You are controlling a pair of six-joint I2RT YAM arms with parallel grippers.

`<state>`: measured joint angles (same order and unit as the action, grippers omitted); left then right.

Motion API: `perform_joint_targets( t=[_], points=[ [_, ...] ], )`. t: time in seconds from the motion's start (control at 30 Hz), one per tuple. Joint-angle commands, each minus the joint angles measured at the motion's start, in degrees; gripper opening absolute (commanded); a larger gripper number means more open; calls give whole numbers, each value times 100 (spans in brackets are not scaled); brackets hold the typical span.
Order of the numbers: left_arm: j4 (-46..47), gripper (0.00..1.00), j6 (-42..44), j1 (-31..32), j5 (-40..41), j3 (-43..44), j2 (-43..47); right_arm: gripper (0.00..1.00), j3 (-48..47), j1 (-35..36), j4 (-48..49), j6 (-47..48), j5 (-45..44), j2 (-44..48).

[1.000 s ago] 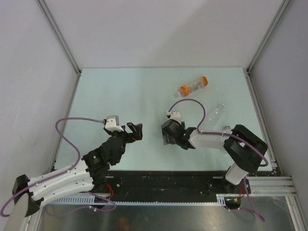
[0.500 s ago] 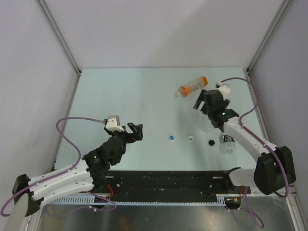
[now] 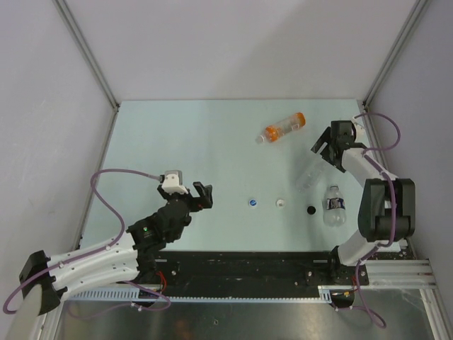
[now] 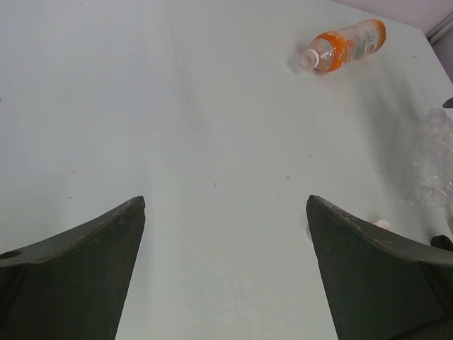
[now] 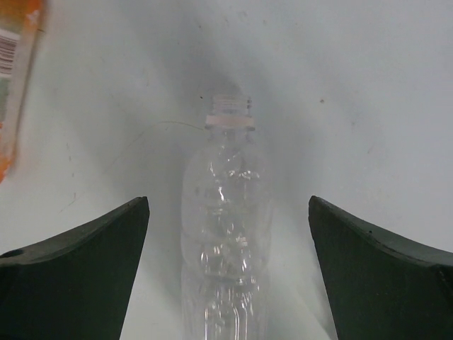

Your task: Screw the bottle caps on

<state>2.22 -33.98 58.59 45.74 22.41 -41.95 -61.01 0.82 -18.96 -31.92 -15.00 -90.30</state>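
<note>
Desk (image 3: 177,142): matt, smooth, faintly scuffed. Clear bottle (image 5: 226,234): thin see-through plastic, crinkled and glinting. Orange bottle (image 4: 347,44): glossy plastic, smooth printed label. Left gripper (image 4: 225,200) and right gripper (image 5: 228,199): dark, matt plastic fingers. Rail (image 3: 382,270) at the near edge: bare, dull-sheened metal.

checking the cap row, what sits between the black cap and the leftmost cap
One white cap, apart from both the black cap and the leftmost cap; the top view shows it.

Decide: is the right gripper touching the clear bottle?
Apart. In the right wrist view, table shows between the clear bottle and each finger of the right gripper.
</note>
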Motion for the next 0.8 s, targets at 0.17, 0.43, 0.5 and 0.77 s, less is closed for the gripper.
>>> perform_joint_targets(
  t=[0.17, 0.43, 0.5, 0.77],
  points=[
    [76, 100, 105, -21, 56, 172, 106, 97, -495, -417, 493, -312, 867, -924],
    [73, 99, 186, -23, -211, 267, -27, 82, -565, -458, 724, -459, 1669, -1366],
    [63, 99, 184, -23, -277, 273, -33, 74, -564, -471, 742, -511, 1712, -1371],
    [62, 99, 287, -23, -745, 397, -14, 50, -563, -549, 698, -425, 1563, -822]
  ],
)
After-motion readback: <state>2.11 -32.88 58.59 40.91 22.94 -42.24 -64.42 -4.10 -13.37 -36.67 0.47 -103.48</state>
